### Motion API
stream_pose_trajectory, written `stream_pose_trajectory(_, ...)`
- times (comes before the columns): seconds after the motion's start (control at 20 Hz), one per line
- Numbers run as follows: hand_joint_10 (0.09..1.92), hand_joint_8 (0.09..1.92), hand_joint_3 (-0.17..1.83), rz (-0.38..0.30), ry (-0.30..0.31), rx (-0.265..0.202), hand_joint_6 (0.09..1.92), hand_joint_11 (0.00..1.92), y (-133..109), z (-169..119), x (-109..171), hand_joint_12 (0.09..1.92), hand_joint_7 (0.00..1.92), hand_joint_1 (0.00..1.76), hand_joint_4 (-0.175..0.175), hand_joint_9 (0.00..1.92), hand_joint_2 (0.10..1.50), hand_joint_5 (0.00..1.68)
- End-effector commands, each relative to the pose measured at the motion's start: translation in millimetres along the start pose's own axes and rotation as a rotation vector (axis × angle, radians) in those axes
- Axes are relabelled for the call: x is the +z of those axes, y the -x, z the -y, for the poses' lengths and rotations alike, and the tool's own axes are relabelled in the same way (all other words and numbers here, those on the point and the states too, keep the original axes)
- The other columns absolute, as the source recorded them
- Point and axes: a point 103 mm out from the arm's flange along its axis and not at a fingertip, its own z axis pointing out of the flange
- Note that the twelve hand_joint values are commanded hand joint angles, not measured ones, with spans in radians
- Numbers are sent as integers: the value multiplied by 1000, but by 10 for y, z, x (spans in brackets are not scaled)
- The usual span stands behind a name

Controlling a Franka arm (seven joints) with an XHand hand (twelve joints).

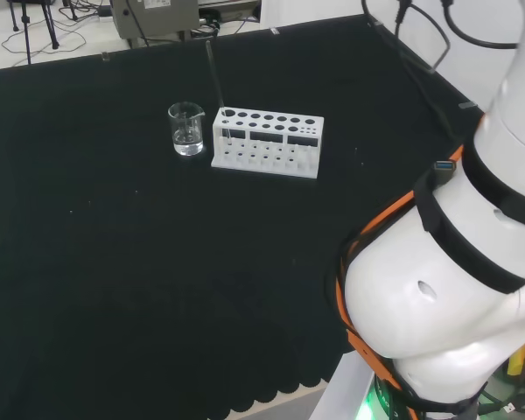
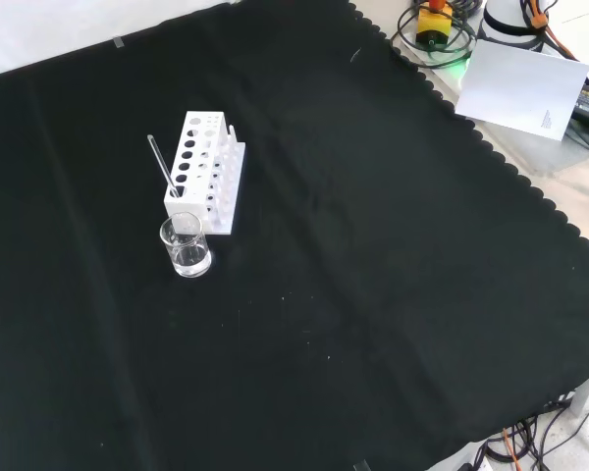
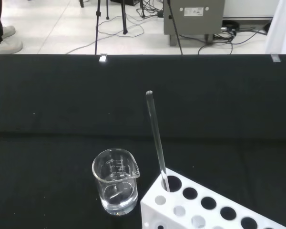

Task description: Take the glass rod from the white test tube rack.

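- The rod (image 1: pixel 216 87) stood in the end hole of the rack (image 1: pixel 268 144) — tilted, its upper end leaning away from the rack in the front view.
- A beaker (image 2: pixel 186 245) stood just beside that end of the rack, apart from it, on the table (image 2: pixel 373 275).
- Whether the fingers were spread or curled — I cannot tell.

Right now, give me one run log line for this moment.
stage: not yet grasped | glass rod: leaning in end hole of white test tube rack | beaker: beside rack, apart | hand: state unknown
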Motion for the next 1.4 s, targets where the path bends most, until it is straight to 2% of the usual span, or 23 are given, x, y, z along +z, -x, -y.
stream_pose_trajectory(0.05,977,1013,436,-24,-26,-38,684,692,137,-514,336,1356,511,600,-175,847,930,335)
stream_pose_trajectory(0.15,982,1019,439,-29,-26,-41,773,699,167,-586,401,1357,518,598,-175,856,935,315)
stream_pose_trajectory(0.35,995,1031,443,-44,-49,-48,832,711,239,-738,573,1356,542,591,-175,874,942,302)
stream_pose_trajectory(0.65,1011,1052,450,-64,-71,-62,832,740,273,-887,799,1358,583,582,-175,905,953,263)
stream_pose_trajectory(1.05,1013,1070,458,-63,-90,-104,830,796,201,-1021,1015,1345,616,580,-175,961,969,265)
stream_pose_trajectory(1.4,1004,1062,462,-62,-109,-117,840,839,118,-1124,1160,1332,671,579,-175,1012,977,287)
